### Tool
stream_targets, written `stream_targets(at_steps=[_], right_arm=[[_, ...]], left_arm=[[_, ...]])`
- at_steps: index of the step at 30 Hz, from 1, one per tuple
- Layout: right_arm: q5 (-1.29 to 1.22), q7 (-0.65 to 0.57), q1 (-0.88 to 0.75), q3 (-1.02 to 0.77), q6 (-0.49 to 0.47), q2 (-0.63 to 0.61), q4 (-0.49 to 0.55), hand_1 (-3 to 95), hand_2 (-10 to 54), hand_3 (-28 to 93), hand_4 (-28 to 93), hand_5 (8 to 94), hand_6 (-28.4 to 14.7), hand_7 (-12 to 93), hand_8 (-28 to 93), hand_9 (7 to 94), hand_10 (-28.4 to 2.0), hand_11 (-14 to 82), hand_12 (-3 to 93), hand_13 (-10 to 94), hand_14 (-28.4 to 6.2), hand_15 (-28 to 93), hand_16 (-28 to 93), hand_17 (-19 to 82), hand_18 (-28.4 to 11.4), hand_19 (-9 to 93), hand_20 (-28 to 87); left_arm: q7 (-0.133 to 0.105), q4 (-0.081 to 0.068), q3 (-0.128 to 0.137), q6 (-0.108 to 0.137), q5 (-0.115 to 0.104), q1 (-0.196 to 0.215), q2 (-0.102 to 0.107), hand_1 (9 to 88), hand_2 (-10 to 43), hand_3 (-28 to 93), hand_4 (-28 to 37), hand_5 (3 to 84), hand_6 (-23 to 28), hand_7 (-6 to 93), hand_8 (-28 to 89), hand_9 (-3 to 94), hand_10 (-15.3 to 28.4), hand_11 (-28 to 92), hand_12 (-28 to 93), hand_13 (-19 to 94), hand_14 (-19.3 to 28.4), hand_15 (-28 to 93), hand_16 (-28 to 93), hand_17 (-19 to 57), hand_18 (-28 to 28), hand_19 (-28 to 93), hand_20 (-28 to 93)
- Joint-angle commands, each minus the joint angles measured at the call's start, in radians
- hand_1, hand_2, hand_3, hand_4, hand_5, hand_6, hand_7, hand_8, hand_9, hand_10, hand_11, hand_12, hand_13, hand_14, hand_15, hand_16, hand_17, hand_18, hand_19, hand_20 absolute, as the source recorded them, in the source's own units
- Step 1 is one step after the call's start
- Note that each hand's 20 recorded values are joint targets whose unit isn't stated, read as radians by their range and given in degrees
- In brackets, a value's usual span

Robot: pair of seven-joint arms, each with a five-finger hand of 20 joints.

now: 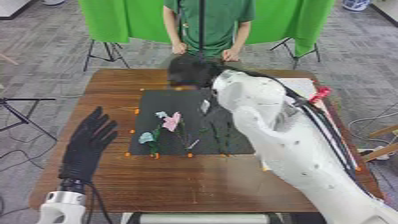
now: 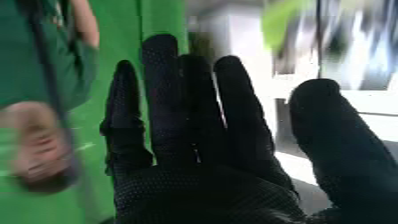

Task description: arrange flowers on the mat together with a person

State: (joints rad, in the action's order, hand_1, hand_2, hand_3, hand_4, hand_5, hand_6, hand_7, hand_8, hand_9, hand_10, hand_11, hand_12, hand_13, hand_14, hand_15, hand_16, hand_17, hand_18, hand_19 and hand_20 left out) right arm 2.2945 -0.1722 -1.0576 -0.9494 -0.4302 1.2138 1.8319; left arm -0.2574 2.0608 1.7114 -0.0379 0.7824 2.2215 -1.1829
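In the head view my right hand (image 1: 192, 72) is over the far edge of the dark mat (image 1: 160, 102), its arm stretched across the mat's right part. The right wrist view shows the right hand (image 2: 204, 150) open, fingers straight, holding nothing. My left hand (image 1: 87, 140) is held half open above the table, left of the mat. On the mat are a pink flower (image 1: 172, 121), a light blue flower (image 1: 147, 137) and a small pale blue flower (image 1: 162, 114), with green stems. Other green stems (image 1: 222, 134) lie to their right, partly behind my right arm.
A red-wrapped item (image 1: 321, 94) lies at the right on a white sheet (image 1: 300, 85). Orange bits line the mat's edges. A person's hands rest at the far edge of the brown table (image 1: 120, 82), close to my right hand.
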Motion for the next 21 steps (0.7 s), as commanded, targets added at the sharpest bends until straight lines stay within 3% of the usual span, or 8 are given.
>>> stream_targets(at_steps=[1,5,7,11,16,21], right_arm=[[-0.926,0.030,-0.429,-0.538,0.080,-0.292,0.144,17.2,12.8,84,-21,37.2,-5.4,18,-10,33.7,-14.2,15.7,25.3,29,-12.6,33,21,7,-22.1,49,29],[-1.106,0.115,-0.722,-0.746,0.198,-0.327,0.220,18.7,1.0,84,-23,31.1,-5.4,12,-8,28.3,-13.6,7.4,25.8,23,-12.2,11,34,1,-22.1,40,24],[-1.117,0.131,-0.837,-0.824,0.243,-0.306,0.259,18.0,-1.1,83,-23,30.0,-6.0,10,-7,28.1,-13.4,5.2,25.8,23,-11.9,6,37,1,-21.7,38,22],[-1.240,0.180,-1.012,-0.874,0.443,-0.256,0.326,16.5,-3.1,83,-23,29.6,-6.1,9,-7,28.3,-12.9,4.1,25.9,23,-11.9,2,40,1,-21.2,36,22],[-1.307,0.205,-1.149,-0.910,0.504,-0.192,0.383,16.8,-4.3,84,-23,33.1,-5.2,14,-8,30.9,-12.8,5.9,25.5,25,-11.9,2,41,2,-21.3,36,22],[-1.223,0.202,-1.185,-0.916,0.479,-0.120,0.399,16.9,-4.8,84,-24,33.4,-6.5,13,-9,31.7,-13.1,7.3,25.2,26,-11.7,4,41,2,-21.2,37,23]], left_arm=[[-0.009,0.022,0.048,0.026,-0.010,0.026,-0.003,29.0,-4.7,67,-26.3,25.9,2.3,19.4,-11,18.4,9.7,18,15,17,12.1,16,6,-11.1,20.3,38,7],[-0.022,0.029,0.076,0.035,-0.022,0.045,0.004,28.5,-4.1,67,-26.6,26.1,2.5,19.4,-11,18.4,9.8,18,15,17,12.1,16,6,-11.1,20.4,38,7],[-0.024,0.028,0.082,0.033,-0.030,0.047,0.007,28.4,-4.1,67,-26.6,26.3,2.6,19.4,-11,18.4,9.9,18,15,18,12.1,16,6,-11.2,20.5,39,7],[-0.019,0.022,0.079,0.023,-0.026,0.044,-0.003,28.5,-4.2,68,-26.4,24.7,2.0,19.4,-11,18.3,9.8,18,15,18,12.1,16,6,-11.2,20.4,39,7],[-0.006,0.017,0.071,0.003,-0.017,0.044,-0.016,28.9,-4.3,67,-26.2,20.0,0.9,20.1,-11,17.7,9.5,18,15,18,12.1,16,6,-11.3,20.6,39,7],[0.020,0.007,0.056,-0.027,-0.007,0.031,-0.047,28.6,-4.8,67,-26.8,21.4,1.3,20.1,-11,17.7,9.5,18,15,18,12.1,16,6,-11.3,20.6,39,7]])
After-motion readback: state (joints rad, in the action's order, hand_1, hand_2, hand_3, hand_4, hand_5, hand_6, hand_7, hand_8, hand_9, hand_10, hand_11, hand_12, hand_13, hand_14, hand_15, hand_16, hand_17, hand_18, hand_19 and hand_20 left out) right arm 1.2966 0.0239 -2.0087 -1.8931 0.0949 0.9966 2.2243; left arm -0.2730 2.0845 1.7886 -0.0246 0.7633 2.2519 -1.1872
